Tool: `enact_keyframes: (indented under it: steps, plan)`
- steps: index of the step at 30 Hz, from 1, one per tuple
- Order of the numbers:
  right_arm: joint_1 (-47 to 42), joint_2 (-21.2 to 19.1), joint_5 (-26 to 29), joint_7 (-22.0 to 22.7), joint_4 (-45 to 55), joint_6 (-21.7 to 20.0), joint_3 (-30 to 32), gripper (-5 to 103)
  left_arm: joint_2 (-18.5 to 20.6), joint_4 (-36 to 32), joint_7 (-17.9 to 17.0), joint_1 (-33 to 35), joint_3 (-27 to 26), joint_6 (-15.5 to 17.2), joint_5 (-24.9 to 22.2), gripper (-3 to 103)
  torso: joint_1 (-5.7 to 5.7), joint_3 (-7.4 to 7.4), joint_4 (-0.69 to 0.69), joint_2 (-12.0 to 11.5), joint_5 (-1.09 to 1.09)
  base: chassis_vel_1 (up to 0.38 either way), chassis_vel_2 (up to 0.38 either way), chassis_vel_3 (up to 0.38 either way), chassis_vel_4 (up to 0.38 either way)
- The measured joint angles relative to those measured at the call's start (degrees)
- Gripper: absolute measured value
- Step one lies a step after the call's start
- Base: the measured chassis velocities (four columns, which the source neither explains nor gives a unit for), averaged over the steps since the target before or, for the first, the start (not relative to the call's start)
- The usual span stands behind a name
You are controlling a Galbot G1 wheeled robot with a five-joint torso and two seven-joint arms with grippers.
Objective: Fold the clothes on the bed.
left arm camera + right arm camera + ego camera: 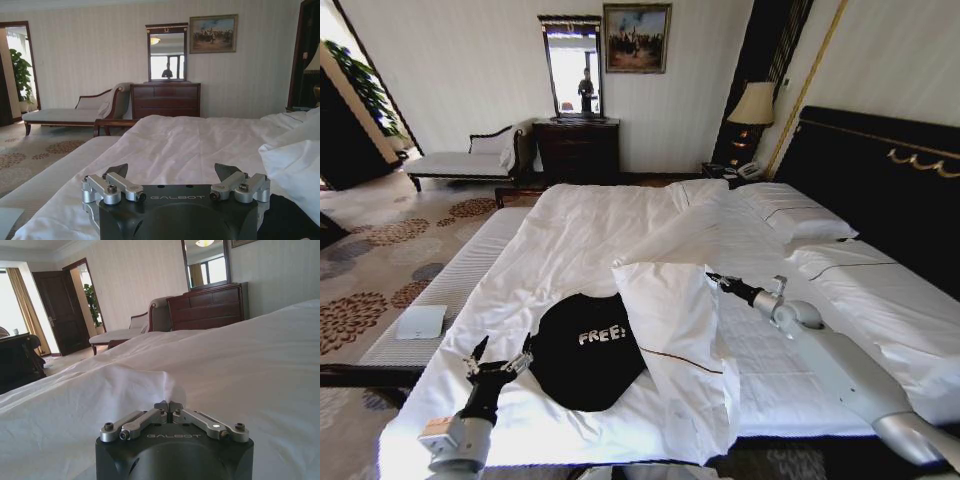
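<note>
So the black T-shirt is lying on the near part of the bed, "FREE!" lettering up, but its right side is buried under a folded-back flap of the white duvet, so nothing like a neat flat shirt yet. The left pincer hovers just off the shirt's left edge with its fingers spread wide and nothing between them (the left wrist view shows both tips apart over the sheet). The right pincer is up at the far edge of that duvet flap, and in the right wrist view its tips are pressed together right against a raised ridge of white fabric; looks to me like it has the duvet pinched, though I can't fully confirm there's cloth between the tips. My read: the step in hand is getting the duvet off the shirt before any folding. To do it well, I'd lift the flap up and away toward the headboard rather than dragging it flat, so the soft shirt doesn't get pulled along and bunched. The left pincer could pin or grab the shirt's exposed edge to keep it put.
</note>
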Motion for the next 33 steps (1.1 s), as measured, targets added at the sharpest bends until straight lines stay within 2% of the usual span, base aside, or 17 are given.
enact_keyframes:
  steps: [6, 11, 12, 17, 18, 20, 23, 25, 26, 29, 32, 33]
  plan:
    - [-3.6, -1.4, 0.9, 1.1, 3.0, -0.5, 3.7, 0, -0.1, -0.1, 0.0, 0.0, -0.5, -0.1, -0.3, 99, 0.0, 0.0, 0.02, 0.0, 0.0, 0.0, 0.0, 0.0, 0.0]
    - [-11.6, -4.6, 1.6, 1.9, 7.3, -0.8, 13.0, 0, 0.2, 0.0, -0.1, -0.6, -0.7, -0.1, -1.2, 99, 0.0, -0.01, 0.0, 0.0, 0.0, 0.0, 0.0, 0.0, 0.0]
    - [-11.6, -4.6, 1.6, 1.9, 7.3, -0.8, 13.0, 0, 0.2, 0.0, -0.1, -0.6, -0.7, -0.1, -1.2, 99, 0.0, -0.01, 0.0, 0.0, 0.0, 0.0, 0.0, 0.0, 0.0]
    - [-18.9, -5.8, 1.9, 2.8, 9.9, -0.9, 22.5, 0, 0.5, 0.3, -0.3, -1.4, 0.2, 0.1, -1.7, 98, 0.0, 0.0, 0.02, 0.0, 0.01, 0.0, 0.0, 0.0, 0.0]
    - [-18.9, -5.8, 1.9, 2.8, 9.9, -0.9, 22.5, 0, 0.5, 0.3, -0.3, -1.4, 0.2, 0.1, -1.7, 98, 0.0, 0.0, 0.02, 0.0, 0.01, 0.0, 0.0, 0.0, 0.0]
    - [-23.9, -6.0, 1.7, 3.2, 11.7, -1.1, 28.2, 0, 0.9, 0.4, -0.3, -1.5, 0.0, 0.1, -2.6, 98, 0.0, 0.0, 0.01, 0.0, 0.0, 0.0, 0.0, 0.0, 0.0]
    - [-27.9, -5.6, 1.0, 3.3, 13.3, -1.0, 32.7, 0, 1.3, 0.6, -0.3, -1.7, -0.7, 0.1, -3.8, 98, 0.0, -0.01, 0.0, 0.0, 0.0, 0.0, 0.0, 0.0, 0.0]
    - [-32.9, -4.5, 0.5, 3.5, 15.0, -0.5, 37.8, 0, 1.9, 1.0, -0.3, -2.0, -1.3, 0.1, -5.0, 98, 0.0, -0.01, 0.01, 0.0, 0.01, 0.0, 0.0, 0.0, 0.0]
    - [-32.9, -4.5, 0.5, 3.5, 15.0, -0.5, 37.8, 0, 1.9, 1.0, -0.3, -2.0, -1.3, 0.1, -5.0, 98, 0.0, -0.01, 0.01, 0.0, 0.01, 0.0, 0.0, 0.0, 0.0]
    - [-40.0, -1.7, -0.3, 3.8, 17.9, 0.2, 45.6, 0, 2.8, 1.5, -0.3, -2.6, -1.7, 0.2, -6.4, 98, 0.0, -0.01, 0.0, 0.0, 0.0, 0.0, 0.0, 0.0, 0.0]
    - [-43.0, -0.1, -1.3, 3.8, 19.4, 0.7, 49.2, 0, 3.2, 1.8, -0.3, -2.9, -1.8, 0.2, -7.0, 98, 0.0, 0.0, 0.0, 0.0, 0.0, 0.0, 0.0, 0.0, 0.0]
    - [-45.8, 1.7, -1.9, 3.8, 20.7, 1.1, 52.6, 0, 3.4, 2.0, -0.3, -3.2, -1.8, 0.2, -7.4, 98, 0.0, -0.01, 0.01, 0.0, 0.0, 0.0, 0.0, 0.0, 0.0]
